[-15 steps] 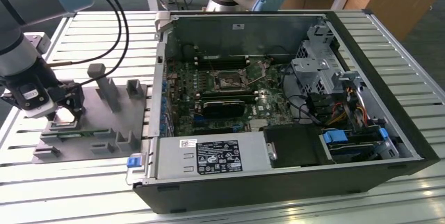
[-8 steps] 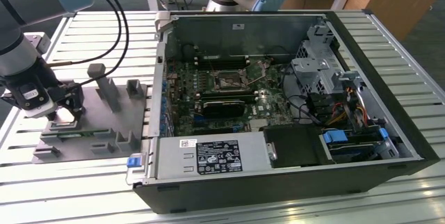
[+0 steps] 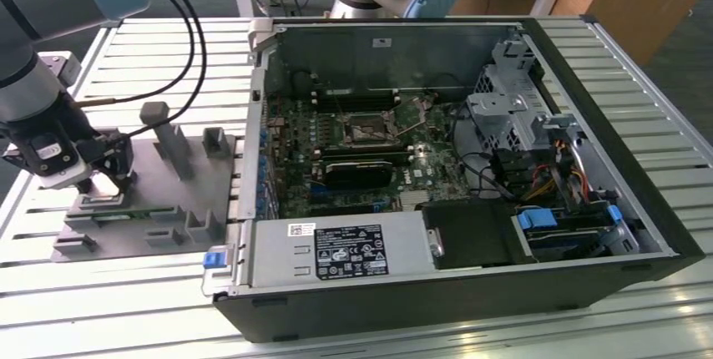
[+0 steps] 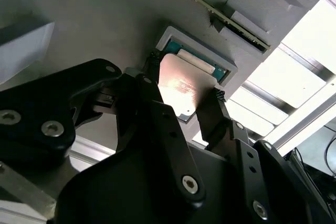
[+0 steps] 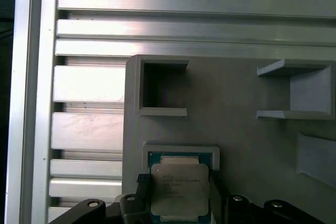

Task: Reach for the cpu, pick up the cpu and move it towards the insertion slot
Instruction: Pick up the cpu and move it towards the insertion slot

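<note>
The small flat square cpu (image 4: 181, 87) with its shiny silver metal top sits squarely between the black fingertips (image 4: 215, 100) of the claw (image 4: 184, 83). The fingers are drawn in narrow and press on two opposite edges of the chip, so the claw grips the cpu. In both wrist views the cpu (image 5: 179, 190) overlaps the rim of a shallow square recess (image 5: 181, 152) set in the flat grey plastic fixture (image 5: 236, 93). I cannot tell whether the chip touches the floor of the recess.

In the exterior view the claw (image 3: 100, 185) stands over the fixture (image 3: 167, 209) at that view's left, on the slatted aluminium table (image 3: 624, 50). The insertion slot (image 3: 365, 129), a small square socket with a dark centre and a silvery frame, lies well apart from it. It is on the green board inside the open black computer case (image 3: 602, 259).
</note>
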Tool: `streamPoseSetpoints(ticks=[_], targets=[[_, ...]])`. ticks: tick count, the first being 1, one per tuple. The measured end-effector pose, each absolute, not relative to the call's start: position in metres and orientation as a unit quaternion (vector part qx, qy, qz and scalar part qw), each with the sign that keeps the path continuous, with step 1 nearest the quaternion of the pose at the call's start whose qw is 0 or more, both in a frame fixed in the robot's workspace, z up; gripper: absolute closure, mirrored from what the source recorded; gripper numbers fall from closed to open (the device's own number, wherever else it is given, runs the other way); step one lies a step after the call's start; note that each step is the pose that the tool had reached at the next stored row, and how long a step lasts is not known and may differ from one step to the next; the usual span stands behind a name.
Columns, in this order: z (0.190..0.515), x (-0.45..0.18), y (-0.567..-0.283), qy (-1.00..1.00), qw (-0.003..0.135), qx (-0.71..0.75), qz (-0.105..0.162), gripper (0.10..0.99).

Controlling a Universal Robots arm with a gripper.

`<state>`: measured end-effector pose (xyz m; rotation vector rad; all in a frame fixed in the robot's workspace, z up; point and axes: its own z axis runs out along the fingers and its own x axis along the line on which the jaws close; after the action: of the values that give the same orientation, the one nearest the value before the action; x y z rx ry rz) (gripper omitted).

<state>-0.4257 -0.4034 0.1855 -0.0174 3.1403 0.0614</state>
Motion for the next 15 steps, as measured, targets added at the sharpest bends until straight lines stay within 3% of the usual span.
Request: streamPoseSetpoints(ticks=[15], targets=[[0.208, -0.426, -0.403, 1.000, 0.000, -0.006, 0.019, 0.553]])
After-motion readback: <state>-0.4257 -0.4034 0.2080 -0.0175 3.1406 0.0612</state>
